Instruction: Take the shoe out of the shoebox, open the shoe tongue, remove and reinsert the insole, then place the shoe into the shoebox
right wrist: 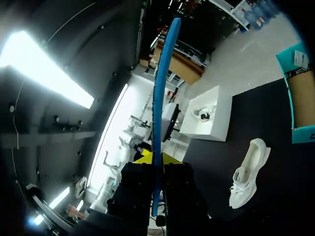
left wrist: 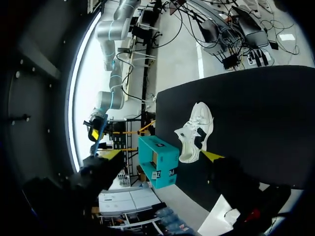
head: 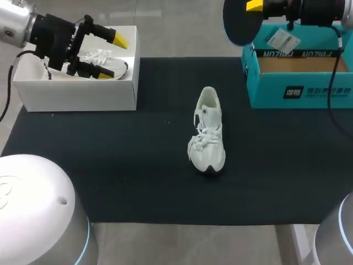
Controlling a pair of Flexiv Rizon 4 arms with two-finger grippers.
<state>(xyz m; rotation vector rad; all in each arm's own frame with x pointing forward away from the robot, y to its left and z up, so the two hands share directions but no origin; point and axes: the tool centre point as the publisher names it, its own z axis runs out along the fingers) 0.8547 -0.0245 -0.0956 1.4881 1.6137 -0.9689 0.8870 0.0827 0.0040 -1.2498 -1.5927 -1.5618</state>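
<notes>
A white shoe (head: 208, 132) lies on the black mat (head: 110, 165) near the middle, toe toward me, laces loose; it also shows as the shoe (left wrist: 197, 130) ahead of my left gripper and the shoe (right wrist: 248, 172) in the right wrist view. My left gripper (head: 110, 55) hovers open and empty over the white shoebox (head: 77, 91), which holds a second white shoe (head: 102, 61). At the back right, above the teal box, my right gripper (head: 255, 5) is shut on a dark blue insole (head: 237, 25). That insole (right wrist: 160, 98) stands edge-on between the right gripper's (right wrist: 152, 158) fingers.
An open teal box (head: 298, 88) with a brown cardboard inside stands at the mat's back right corner. The white shoebox stands at the back left. Bare mat surrounds the middle shoe on all sides.
</notes>
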